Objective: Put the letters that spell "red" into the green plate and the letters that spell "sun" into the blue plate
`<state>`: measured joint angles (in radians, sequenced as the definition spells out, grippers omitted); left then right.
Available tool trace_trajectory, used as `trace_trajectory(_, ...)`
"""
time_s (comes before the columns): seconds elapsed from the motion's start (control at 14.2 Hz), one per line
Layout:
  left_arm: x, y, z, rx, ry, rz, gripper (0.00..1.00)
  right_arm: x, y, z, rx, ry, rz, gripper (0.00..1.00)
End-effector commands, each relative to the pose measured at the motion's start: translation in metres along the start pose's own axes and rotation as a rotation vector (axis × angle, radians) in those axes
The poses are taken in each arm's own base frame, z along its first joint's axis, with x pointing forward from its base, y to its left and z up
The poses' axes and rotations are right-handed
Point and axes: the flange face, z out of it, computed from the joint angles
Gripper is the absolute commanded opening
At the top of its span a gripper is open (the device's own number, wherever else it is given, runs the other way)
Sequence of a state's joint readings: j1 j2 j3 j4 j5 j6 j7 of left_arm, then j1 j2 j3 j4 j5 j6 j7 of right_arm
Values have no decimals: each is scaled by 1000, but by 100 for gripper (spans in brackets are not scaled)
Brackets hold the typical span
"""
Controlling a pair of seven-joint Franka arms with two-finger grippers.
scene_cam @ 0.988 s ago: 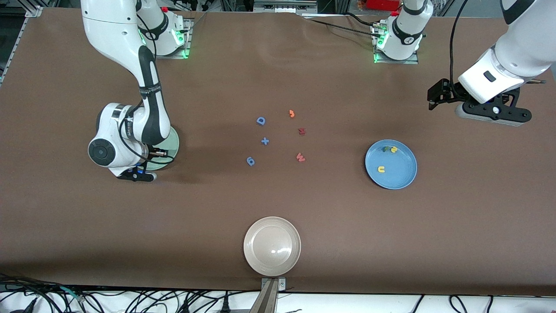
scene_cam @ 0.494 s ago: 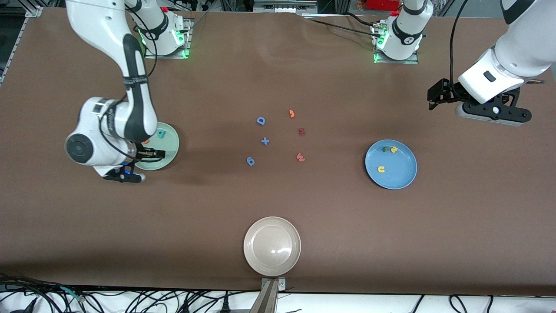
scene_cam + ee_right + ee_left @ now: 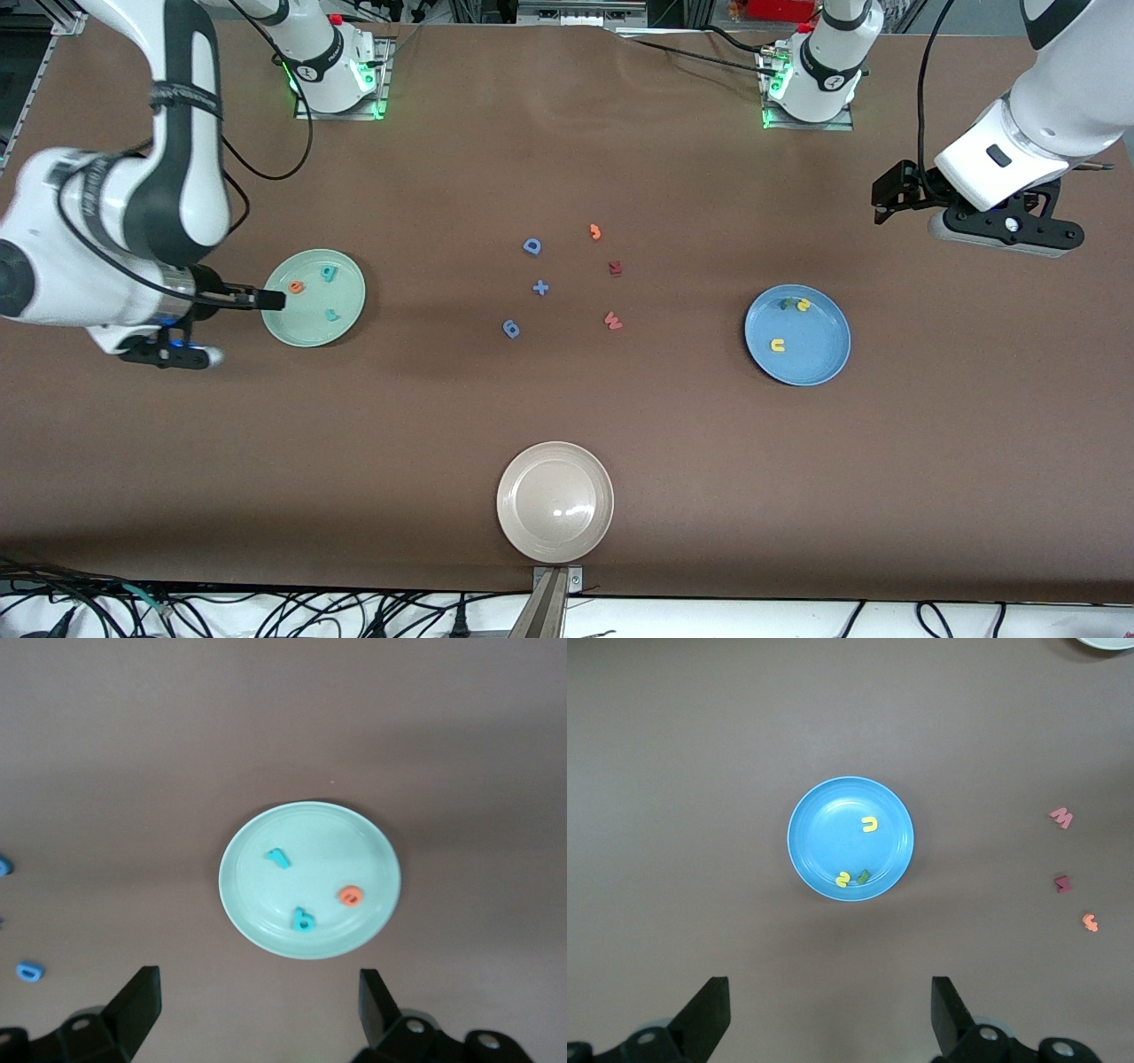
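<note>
Letters partly sorted: teal r [image 3: 278,858], orange e [image 3: 352,896], teal d [image 3: 303,920] in green plate [image 3: 347,315] beside the raised, empty, open-jawed right gripper [image 3: 257,1010]; s [image 3: 843,879], u [image 3: 870,824], n [image 3: 864,875] in blue plate [image 3: 811,828], left gripper [image 3: 830,1014] open, waiting above.

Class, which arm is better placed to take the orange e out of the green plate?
Right: its open tool hangs beside the green plate; the left tool waits by the blue plate.

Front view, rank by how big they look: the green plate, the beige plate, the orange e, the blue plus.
1. beige plate, though nearer the camera
2. green plate
3. blue plus and orange e: too alike to rank
</note>
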<state>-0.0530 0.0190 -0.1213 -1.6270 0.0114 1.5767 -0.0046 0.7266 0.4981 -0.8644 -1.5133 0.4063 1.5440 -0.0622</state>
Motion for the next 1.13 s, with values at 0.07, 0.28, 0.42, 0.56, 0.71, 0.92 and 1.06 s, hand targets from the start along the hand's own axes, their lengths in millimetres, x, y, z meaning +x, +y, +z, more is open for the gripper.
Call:
trace_trajectory(0.07, 2, 0, -7, -25, -4, 12, 100, -23, 5, -71, 16, 9, -16, 99)
trace_trajectory(0.28, 2, 0, -7, -25, -3, 12, 100, -45, 10, -115, 46, 58, -38, 99)
trace_trajectory(0.42, 2, 0, -7, -25, -4, 12, 100, -62, 16, -139, 85, 91, -65, 99)
trace_trajectory(0.56, 2, 0, -7, -25, -4, 12, 100, -84, 28, -158, 135, 63, -82, 99)
trace_trajectory(0.71, 2, 0, -7, -25, -3, 12, 100, -87, 35, -171, 143, 57, -87, 99)
trace_trajectory(0.92, 2, 0, -7, -25, -4, 12, 100, -80, 53, -167, 96, 50, -73, 99)
trace_trajectory(1.06, 2, 0, -7, -25, -4, 12, 100, -81, 62, -171, 43, 71, -83, 99)
